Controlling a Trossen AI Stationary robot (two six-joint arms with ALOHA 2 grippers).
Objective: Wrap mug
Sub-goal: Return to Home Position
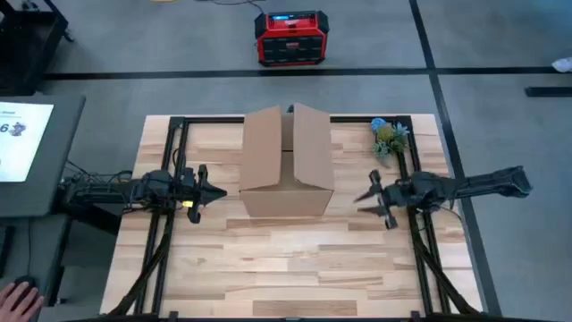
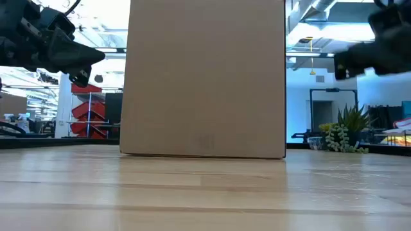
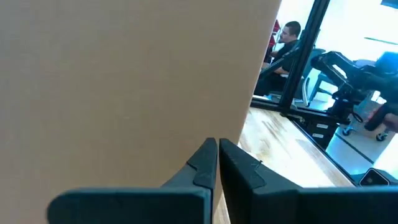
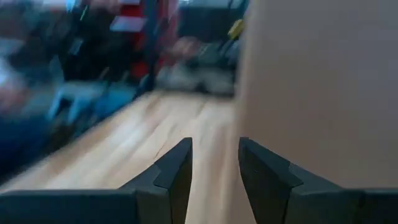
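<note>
One cardboard box [image 1: 286, 165] between two arms standing clear of it, on a plank table [image 1: 295, 268].
Table: pale wood strips with a dark frame along the edges, and a broad bare stretch from the box to the near edge. Box: plain brown, matte and flat-walled, standing at mid-table toward the far edge; its two top flaps are parted by a wide gap showing brown cardboard. The mug is hidden, so its place cannot be told. Left gripper [image 1: 217, 190]: level above the wood, aimed at the box's left wall with open space between, fingers [image 3: 205, 165] pressed together on nothing. Right gripper [image 1: 366, 195]: level, facing the right wall, apart from it, fingers [image 4: 177, 168] spread and empty. Small green plant [image 1: 389, 139]: far right corner, near the right arm.
</note>
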